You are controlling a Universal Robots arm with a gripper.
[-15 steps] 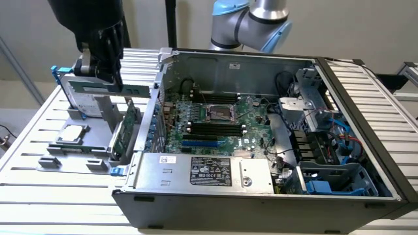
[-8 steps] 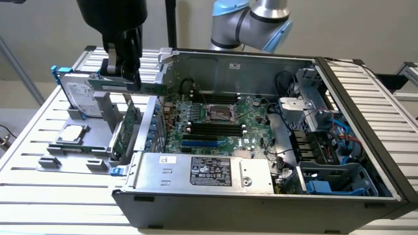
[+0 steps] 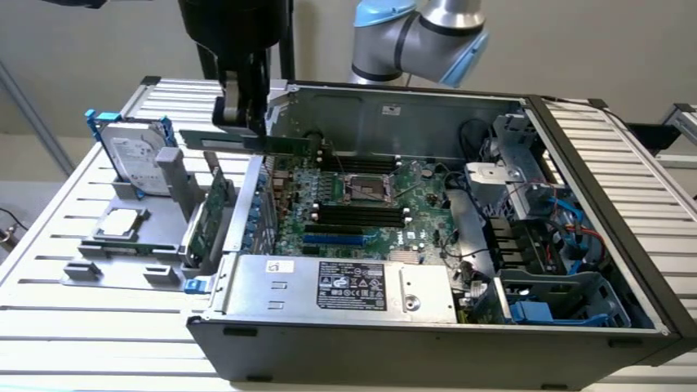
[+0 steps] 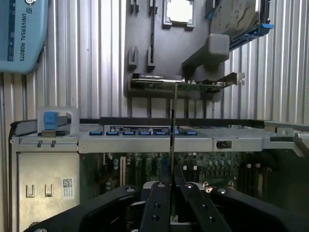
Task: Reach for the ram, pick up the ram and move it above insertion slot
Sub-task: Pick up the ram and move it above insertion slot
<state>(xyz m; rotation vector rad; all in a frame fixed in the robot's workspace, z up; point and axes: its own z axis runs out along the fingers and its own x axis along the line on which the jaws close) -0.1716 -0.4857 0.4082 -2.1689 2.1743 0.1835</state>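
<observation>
Case (image 3: 610, 163) lay open, black insertion slot (image 3: 354, 214) on its board | gripper (image 3: 241, 122) clamped the ram (image 3: 250, 142) above case edge | wrist view: ram (image 4: 172, 130) edge-on, probably pinched between both fingers (image 4: 159, 203).

The arm hangs its black gripper (image 3: 241, 122) straight down, fingers (image 4: 161, 203) pressed together on a thin green stick.

Exterior view: high, angled down over the open case (image 3: 436, 204), moderately near.
Wrist view: close behind the gripper (image 4: 171, 186), facing down.
Shared: motherboard (image 3: 360, 196), case wall, parts holder (image 3: 130, 237).
</observation>
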